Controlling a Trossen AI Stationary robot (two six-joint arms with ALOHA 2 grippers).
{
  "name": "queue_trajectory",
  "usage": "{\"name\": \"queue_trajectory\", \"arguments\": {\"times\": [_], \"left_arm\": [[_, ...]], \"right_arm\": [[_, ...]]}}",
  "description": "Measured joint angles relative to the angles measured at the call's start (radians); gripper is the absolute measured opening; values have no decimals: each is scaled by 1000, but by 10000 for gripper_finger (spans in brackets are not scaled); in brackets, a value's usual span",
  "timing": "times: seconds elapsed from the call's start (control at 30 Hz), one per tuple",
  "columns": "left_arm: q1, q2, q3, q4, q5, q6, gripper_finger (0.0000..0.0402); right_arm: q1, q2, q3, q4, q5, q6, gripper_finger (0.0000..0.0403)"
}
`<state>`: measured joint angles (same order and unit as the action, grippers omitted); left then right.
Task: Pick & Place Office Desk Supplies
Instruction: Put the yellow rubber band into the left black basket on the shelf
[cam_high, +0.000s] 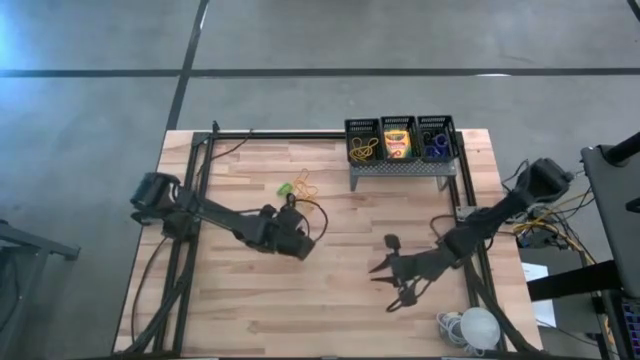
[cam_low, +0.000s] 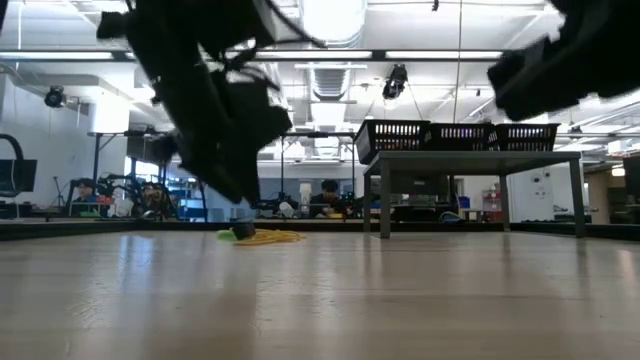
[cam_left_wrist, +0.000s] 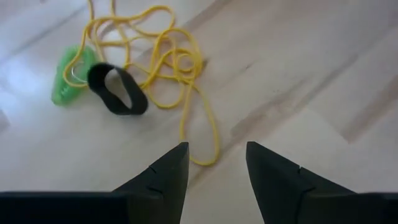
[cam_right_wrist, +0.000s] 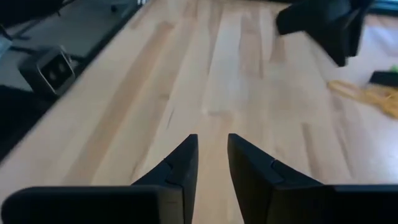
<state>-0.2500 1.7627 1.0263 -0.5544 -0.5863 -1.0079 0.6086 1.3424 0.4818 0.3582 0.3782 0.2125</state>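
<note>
Three black mesh bins (cam_high: 400, 139) sit in a row on a grey perforated stand (cam_high: 398, 170) at the table's far edge: left holds yellow rubber bands (cam_high: 363, 151), middle a crayon box (cam_high: 398, 145) with its long axis near-far, right blue rings (cam_high: 434, 147).

Loose pile at far centre: tangled yellow rubber bands (cam_left_wrist: 168, 68), one black ring (cam_left_wrist: 117, 97), one oblong green piece (cam_left_wrist: 67, 86).

Left gripper (cam_left_wrist: 216, 165) hovers just near of it, fingers apart, empty. Right gripper (cam_right_wrist: 211, 158) hangs over bare wood at near right, slightly parted, empty.
</note>
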Motion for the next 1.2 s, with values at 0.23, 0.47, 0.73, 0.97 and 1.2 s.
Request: {"name": "queue_trajectory", "arguments": {"times": [0.23, 0.47, 0.73, 0.97, 1.2], "left_arm": [[32, 1, -146, 262, 1, -14, 159], [48, 2, -289, 508, -62, -14, 118], [50, 3, -372, 654, -125, 15, 90], [56, 12, -392, 740, -124, 68, 85], [62, 82, -386, 786, -133, 78, 84]], "right_arm": [[0, 169, 18, 73, 17, -14, 71], [0, 238, 63, 74, 18, -36, 70], [0, 239, 68, 72, 18, -40, 68], [0, 238, 68, 71, 18, -40, 63], [0, 239, 68, 65, 16, -37, 64]]}}
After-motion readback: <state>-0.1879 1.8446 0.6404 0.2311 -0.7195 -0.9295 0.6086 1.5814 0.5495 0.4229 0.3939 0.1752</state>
